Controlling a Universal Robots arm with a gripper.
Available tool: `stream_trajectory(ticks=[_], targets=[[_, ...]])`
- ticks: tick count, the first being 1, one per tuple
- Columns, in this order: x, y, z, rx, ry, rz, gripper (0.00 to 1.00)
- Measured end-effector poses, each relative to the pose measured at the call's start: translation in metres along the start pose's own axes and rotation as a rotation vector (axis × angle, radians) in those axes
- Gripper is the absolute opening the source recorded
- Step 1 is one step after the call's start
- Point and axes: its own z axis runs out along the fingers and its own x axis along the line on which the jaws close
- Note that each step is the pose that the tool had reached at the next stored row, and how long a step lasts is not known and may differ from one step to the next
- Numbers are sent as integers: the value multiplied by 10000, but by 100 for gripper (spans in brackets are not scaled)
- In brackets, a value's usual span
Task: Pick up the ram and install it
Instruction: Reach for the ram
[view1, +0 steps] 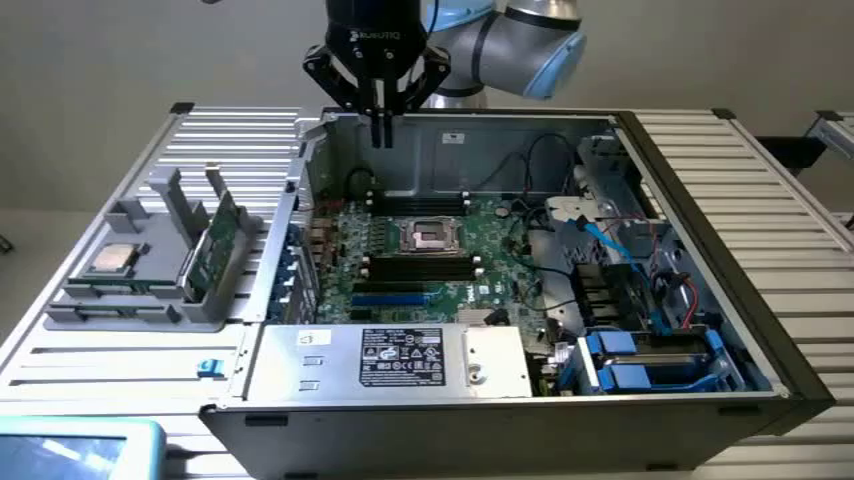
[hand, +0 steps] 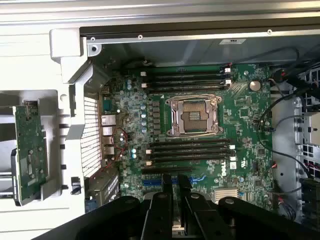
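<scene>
The ram (view1: 214, 245) is a thin green stick standing on edge in a grey holder (view1: 140, 300) at the exterior view's left, outside the computer case; in the wrist view the ram (hand: 30, 150) lies beside the case wall. My gripper (view1: 383, 130) hangs high over the rear of the open case, well away from the ram. Its two dark fingers (hand: 165, 205) stand a narrow gap apart with nothing between them, and my gripper (hand: 175, 200) is shut. Below lies the green motherboard (hand: 240, 115) with black memory slots (hand: 190, 150) on either side of the processor socket (hand: 194, 116).
A square silver processor chip (view1: 114, 258) rests on the same holder. The case holds a power supply box (view1: 387, 357) at the front, blue drive caddies (view1: 654, 360) and loose cables (view1: 601, 240) at the exterior view's right. A screen corner (view1: 67, 450) sits front left.
</scene>
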Motion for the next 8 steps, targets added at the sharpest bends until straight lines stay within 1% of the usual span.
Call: stream_trajectory(ticks=[8], targets=[[0, 0, 0, 0, 0, 0, 17]])
